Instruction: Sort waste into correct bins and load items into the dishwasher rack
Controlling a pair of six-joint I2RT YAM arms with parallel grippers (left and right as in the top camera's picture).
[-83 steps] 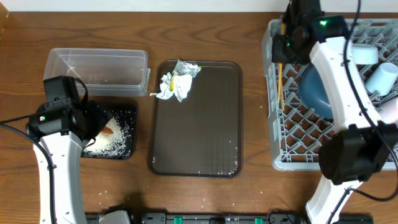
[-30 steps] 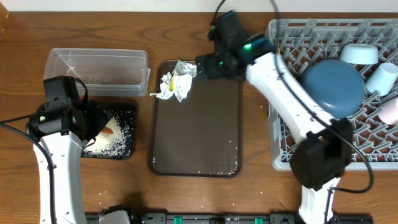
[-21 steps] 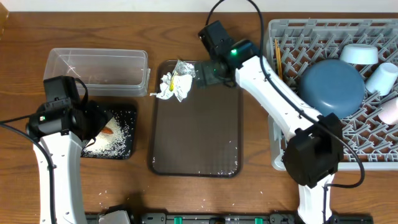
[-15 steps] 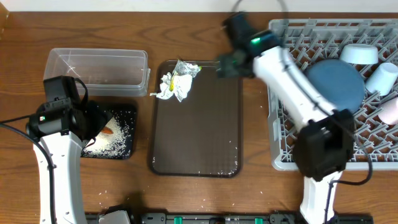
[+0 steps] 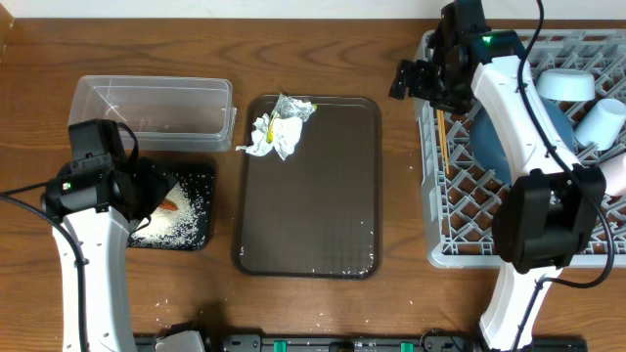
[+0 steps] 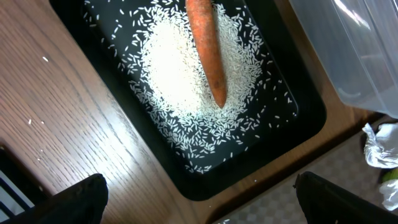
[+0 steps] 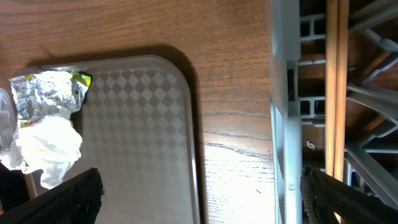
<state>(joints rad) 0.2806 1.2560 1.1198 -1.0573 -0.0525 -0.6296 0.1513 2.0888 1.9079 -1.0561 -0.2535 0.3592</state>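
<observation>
While L claw point(image 6: 199, 202) & R claw point(image 7: 202, 199) gape empty, R arm point(image 5: 518, 88) hides pt of blue bowl point(image 5: 486, 147).

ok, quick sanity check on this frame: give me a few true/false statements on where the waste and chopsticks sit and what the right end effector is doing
1. The carrot piece lies on the rice in the black tray. True.
2. The tissue is already in the clear tub. False: it sits on the brown tray, touching the wrapper.
3. The chopsticks are in the dishwasher rack. True.
4. The right end effector is shut on the wrapper. False: it is open, holds nothing and hovers by the rack's left edge.
</observation>
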